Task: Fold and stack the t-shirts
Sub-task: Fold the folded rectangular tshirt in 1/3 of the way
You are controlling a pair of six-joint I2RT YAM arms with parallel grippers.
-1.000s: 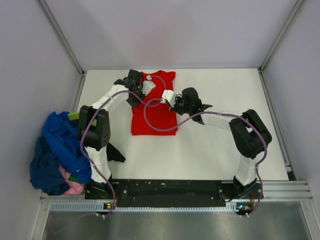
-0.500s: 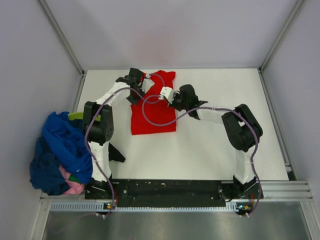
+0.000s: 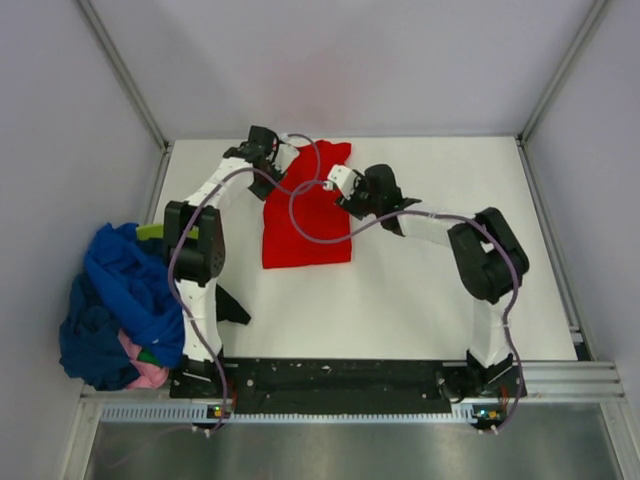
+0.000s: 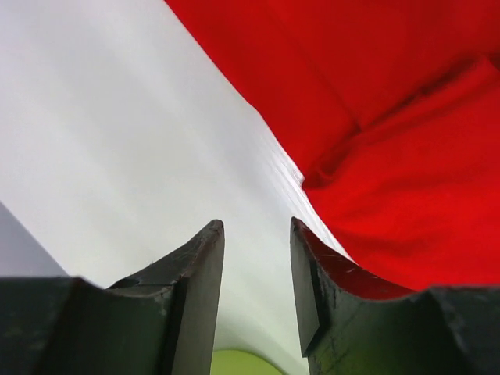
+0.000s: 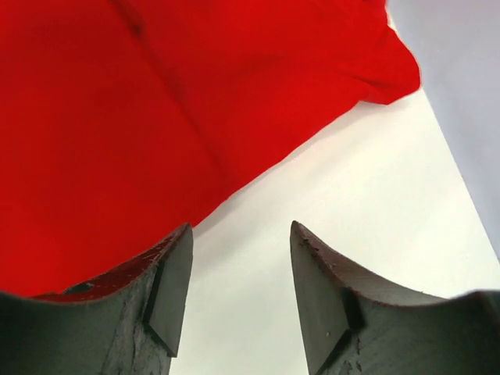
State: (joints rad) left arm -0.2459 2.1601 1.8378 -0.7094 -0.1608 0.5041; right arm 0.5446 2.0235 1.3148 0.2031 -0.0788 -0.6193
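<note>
White tabletop (image 3: 450, 300) first, w/ a soft heap of royal-blue, navy and pink cloth t-shirts (image 3: 115, 300) bunched at its left edge beside the left arm's base, untouched as far as we can tell. Next, the bright red cloth t-shirt (image 3: 305, 225) lies flat at far-centre as a narrow strip, sleeves end toward the back edge. We read it as folded in from the sides and now due the end-to-end fold. The left gripper (image 3: 275, 155) sits at the shirt's far-left corner. Its jaws are spread w/ bare table between them and red cloth just to one side (image 4: 256, 226). The right gripper (image 3: 338, 182) is over the right edge near the far end, also spread and pinching nothing (image 5: 241, 230). Next move, in our view: both drop, nip the far corners, then carry them evenly to the near hem.
</note>
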